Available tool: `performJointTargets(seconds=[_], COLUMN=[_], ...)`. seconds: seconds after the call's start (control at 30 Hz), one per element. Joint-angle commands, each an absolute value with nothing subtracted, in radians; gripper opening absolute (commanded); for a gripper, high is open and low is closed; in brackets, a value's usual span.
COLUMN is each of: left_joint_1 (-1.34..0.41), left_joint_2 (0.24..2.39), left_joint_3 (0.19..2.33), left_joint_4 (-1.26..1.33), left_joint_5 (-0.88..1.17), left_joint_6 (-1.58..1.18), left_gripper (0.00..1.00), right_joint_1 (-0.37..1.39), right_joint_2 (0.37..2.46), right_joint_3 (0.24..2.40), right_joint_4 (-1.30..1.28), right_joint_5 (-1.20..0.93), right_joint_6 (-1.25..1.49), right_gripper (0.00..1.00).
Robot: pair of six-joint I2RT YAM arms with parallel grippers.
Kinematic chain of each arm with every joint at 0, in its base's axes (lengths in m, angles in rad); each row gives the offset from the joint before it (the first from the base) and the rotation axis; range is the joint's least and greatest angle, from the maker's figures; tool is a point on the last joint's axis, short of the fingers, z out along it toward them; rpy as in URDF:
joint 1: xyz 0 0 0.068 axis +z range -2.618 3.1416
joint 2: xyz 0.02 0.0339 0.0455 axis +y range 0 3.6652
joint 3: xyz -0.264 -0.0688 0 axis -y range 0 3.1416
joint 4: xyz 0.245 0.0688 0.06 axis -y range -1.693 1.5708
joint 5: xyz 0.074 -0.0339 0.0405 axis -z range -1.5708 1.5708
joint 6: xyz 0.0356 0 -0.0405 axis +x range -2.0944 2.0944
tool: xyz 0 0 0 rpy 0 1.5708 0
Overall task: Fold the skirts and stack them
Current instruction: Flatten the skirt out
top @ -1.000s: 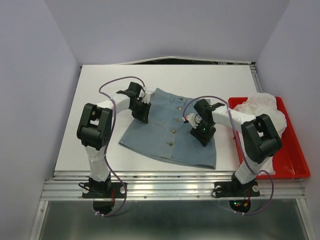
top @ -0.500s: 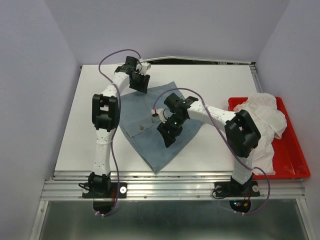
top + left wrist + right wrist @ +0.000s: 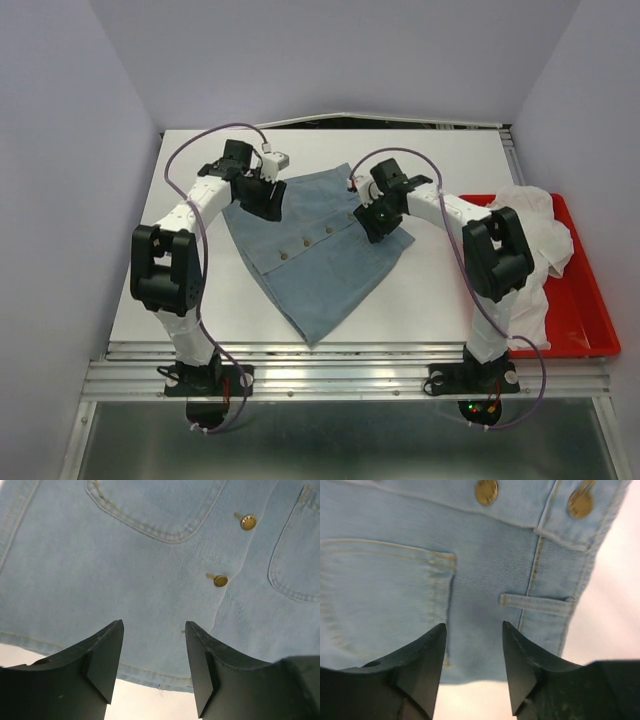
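One light-blue denim skirt [image 3: 320,255] lay spread flat and askew in the middle of the tabletop [image 3: 219,296], one corner pointing at the near edge. A row of brass buttons [image 3: 220,580] ran across it, and any stamping on them was too blurred to read. Over the skirt's far-left edge hovered the left gripper [image 3: 266,205], jaws wide with nothing between them. Over the waistband and a belt loop hung the right gripper [image 3: 369,228], jaws likewise apart and empty. By the right edge, a red tray [image 3: 592,310] held crumpled white cloth [image 3: 535,230].
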State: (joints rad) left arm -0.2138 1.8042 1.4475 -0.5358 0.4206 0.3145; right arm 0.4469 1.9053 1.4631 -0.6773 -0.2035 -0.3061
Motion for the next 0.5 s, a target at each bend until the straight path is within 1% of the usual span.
performJointTargets(seconds=[0.0, 0.07, 0.1, 0.17, 0.2, 0.33, 0.37, 0.43, 0.47], left_joint_1=[-0.212, -0.210, -0.212, -0.210, -0.210, -0.210, -0.212, -0.212, -0.218], left_joint_2=[1.715, 1.698, 1.694, 1.695, 1.700, 1.753, 1.782, 1.834, 1.854], left_joint_3=[1.297, 1.267, 1.256, 1.243, 1.243, 1.267, 1.284, 1.304, 1.321], left_joint_4=[-0.482, -0.474, -0.469, -0.465, -0.457, -0.445, -0.445, -0.459, -0.466], left_joint_5=[0.442, 0.436, 0.433, 0.429, 0.428, 0.431, 0.434, 0.451, 0.459], left_joint_6=[0.345, 0.353, 0.356, 0.365, 0.367, 0.367, 0.371, 0.377, 0.396], left_gripper=[0.63, 0.63, 0.63, 0.63, 0.63, 0.63, 0.63, 0.63, 0.62], right_joint_1=[0.446, 0.446, 0.446, 0.457, 0.491, 0.606, 0.667, 0.734, 0.748], right_joint_2=[1.962, 1.953, 1.942, 1.901, 1.884, 1.812, 1.796, 1.757, 1.746], right_joint_3=[1.367, 1.326, 1.301, 1.218, 1.151, 1.033, 0.994, 0.974, 0.985], right_joint_4=[-0.598, -0.604, -0.624, -0.632, -0.626, -0.656, -0.685, -0.716, -0.745], right_joint_5=[-0.058, -0.069, -0.109, -0.136, -0.135, -0.152, -0.188, -0.239, -0.299], right_joint_6=[-0.362, -0.368, -0.368, -0.361, -0.353, -0.321, -0.298, -0.285, -0.270], right_gripper=[0.50, 0.48, 0.45, 0.44, 0.43, 0.43, 0.43, 0.43, 0.40])
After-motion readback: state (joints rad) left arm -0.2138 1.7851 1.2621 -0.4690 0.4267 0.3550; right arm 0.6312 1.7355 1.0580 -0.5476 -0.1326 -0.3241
